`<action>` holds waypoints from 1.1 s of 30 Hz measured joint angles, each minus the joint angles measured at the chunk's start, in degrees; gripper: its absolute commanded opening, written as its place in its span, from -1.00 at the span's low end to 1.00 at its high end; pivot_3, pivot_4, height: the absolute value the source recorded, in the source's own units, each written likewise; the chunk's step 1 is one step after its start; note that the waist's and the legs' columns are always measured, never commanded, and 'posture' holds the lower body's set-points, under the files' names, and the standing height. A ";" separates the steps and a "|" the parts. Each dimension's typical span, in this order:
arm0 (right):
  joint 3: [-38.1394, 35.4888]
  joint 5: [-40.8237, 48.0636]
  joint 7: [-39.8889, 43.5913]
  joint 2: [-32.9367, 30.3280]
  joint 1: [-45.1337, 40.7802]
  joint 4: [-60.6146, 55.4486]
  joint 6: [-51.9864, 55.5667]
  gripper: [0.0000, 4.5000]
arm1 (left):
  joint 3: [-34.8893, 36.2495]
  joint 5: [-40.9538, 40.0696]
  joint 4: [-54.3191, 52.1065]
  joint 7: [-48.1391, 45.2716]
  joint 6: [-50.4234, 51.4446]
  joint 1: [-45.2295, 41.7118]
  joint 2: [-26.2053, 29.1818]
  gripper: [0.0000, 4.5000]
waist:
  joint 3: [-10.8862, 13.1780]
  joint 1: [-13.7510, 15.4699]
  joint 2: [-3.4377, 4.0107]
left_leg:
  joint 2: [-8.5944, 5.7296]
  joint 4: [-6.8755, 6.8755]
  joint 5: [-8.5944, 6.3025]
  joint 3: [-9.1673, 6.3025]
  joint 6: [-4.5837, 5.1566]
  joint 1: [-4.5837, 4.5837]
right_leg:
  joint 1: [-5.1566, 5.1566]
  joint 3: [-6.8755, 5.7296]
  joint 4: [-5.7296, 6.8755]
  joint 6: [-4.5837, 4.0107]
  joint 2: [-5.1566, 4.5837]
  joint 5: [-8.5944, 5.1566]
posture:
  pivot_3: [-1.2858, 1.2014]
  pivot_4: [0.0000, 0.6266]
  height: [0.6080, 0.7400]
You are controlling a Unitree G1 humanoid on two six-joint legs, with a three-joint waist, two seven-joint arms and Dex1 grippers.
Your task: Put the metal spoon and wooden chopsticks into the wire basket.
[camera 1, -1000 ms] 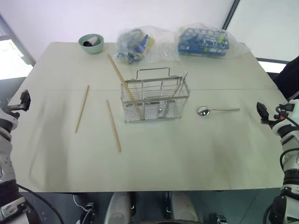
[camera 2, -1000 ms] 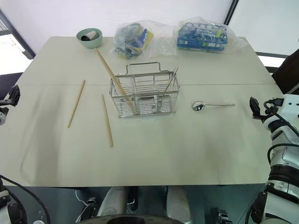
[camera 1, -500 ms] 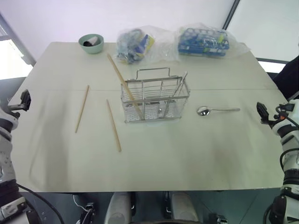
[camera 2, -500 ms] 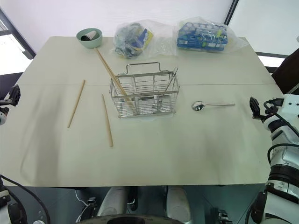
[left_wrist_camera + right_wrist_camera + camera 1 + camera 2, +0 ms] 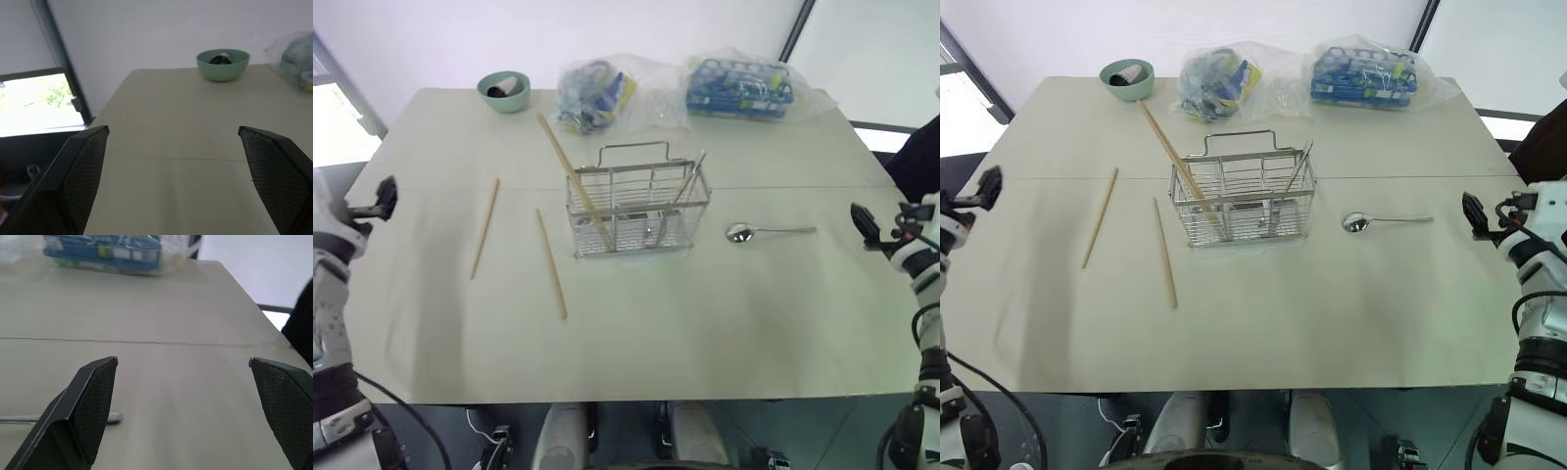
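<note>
The wire basket (image 5: 638, 211) stands mid-table. One wooden chopstick (image 5: 574, 179) leans in its left end, and a thin metal rod (image 5: 690, 176) leans in its right end. Two more wooden chopsticks lie flat to its left, one (image 5: 485, 227) farther out and one (image 5: 550, 262) nearer. The metal spoon (image 5: 769, 231) lies right of the basket, its handle pointing right; the handle's end (image 5: 113, 417) shows in the right wrist view. My left gripper (image 5: 382, 196) hovers open at the table's left edge, empty (image 5: 172, 129). My right gripper (image 5: 862, 223) hangs open by the right edge, empty (image 5: 183, 361).
A green bowl (image 5: 504, 90) sits at the far left corner, also in the left wrist view (image 5: 223, 63). Two plastic bags of items (image 5: 602, 93) (image 5: 739, 88) lie along the far edge behind the basket. The table (image 5: 705, 333) is bare in front.
The left gripper has moved up and inward toward the table's left edge. The right gripper has risen slightly. Basket, spoon and chopsticks have not moved.
</note>
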 measured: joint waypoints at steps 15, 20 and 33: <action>29.36 -17.73 41.51 -10.40 -27.31 19.19 -16.81 0.97 | -16.27 -28.01 -30.07 -18.87 21.67 -2.57 7.20 0.98 | 0.14 -0.21 0.18 | 0.01 -0.02 0.04 0.07 -0.06 0.03 | -0.03 0.10 -0.09 -0.01 0.10 -0.01 | 0.03 -0.52 0.66; 39.35 -26.95 51.82 -7.15 -34.97 30.26 -23.23 0.97 | -18.68 -31.21 -31.87 -24.55 22.62 -3.17 10.80 0.98 | 0.24 -0.23 0.30 | -0.05 0.00 0.14 0.07 -0.24 0.02 | -0.02 0.11 -0.11 -0.02 0.10 -0.01 | 0.03 -0.52 0.66; 46.42 -40.40 47.06 1.13 -43.77 44.06 -25.58 0.97 | -21.09 -31.92 -35.07 -25.36 22.25 -3.10 11.99 0.98 | 0.30 -0.08 0.36 | -0.06 0.01 0.22 0.03 -0.37 0.01 | 0.00 0.12 -0.10 -0.02 0.10 -0.01 | 0.03 -0.52 0.66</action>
